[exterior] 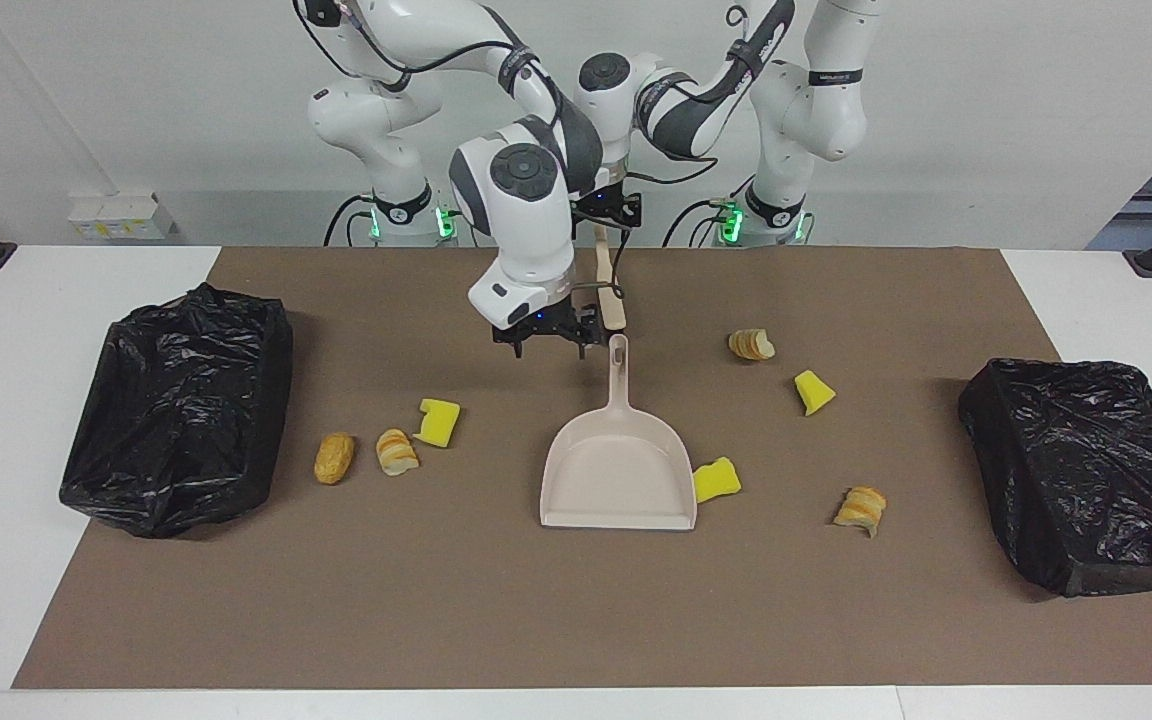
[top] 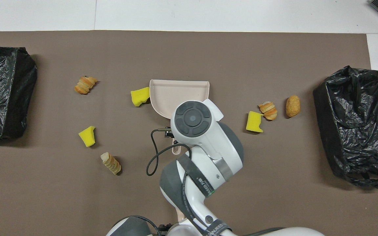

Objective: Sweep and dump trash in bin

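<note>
Right gripper (exterior: pixel 548 345) fingers spread beside the dustpan (exterior: pixel 618 470) handle — left gripper (exterior: pixel 608 215) on the brush (exterior: pixel 608 285), grip unclear.

Lettering on the arms only

A grey band on the right arm (top: pixel 205 183) carries white printed letters in the overhead view, cut off and too small to read with certainty; a similar band on the left arm (exterior: pixel 829 77) in the facing view shows tiny illegible print. Nothing else bears text.
</note>
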You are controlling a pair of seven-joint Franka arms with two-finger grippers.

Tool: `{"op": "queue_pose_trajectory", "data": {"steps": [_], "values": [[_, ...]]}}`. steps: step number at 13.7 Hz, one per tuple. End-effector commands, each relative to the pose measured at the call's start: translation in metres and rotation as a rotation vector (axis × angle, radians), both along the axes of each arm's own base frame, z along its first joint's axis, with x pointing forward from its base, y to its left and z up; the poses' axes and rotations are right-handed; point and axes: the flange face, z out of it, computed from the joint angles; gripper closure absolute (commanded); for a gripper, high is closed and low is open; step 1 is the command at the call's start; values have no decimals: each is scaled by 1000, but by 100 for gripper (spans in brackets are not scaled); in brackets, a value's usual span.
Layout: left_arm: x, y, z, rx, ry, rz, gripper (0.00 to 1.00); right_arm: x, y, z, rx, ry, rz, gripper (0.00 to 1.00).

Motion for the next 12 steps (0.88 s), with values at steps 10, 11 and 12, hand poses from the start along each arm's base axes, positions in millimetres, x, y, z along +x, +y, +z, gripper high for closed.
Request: {"op": "queue_pose_trajectory", "data": {"steps": [10,11,12], "values": [[-11,13,-13,-14,61,68,70,1,15,-27,22,17,9,47],[-9,12,-12,-15,63,60,92,1,15,-27,22,17,16,47],[-6,13,-12,-11,66,53,100,-1,15,-28,22,19,31,47]]}}
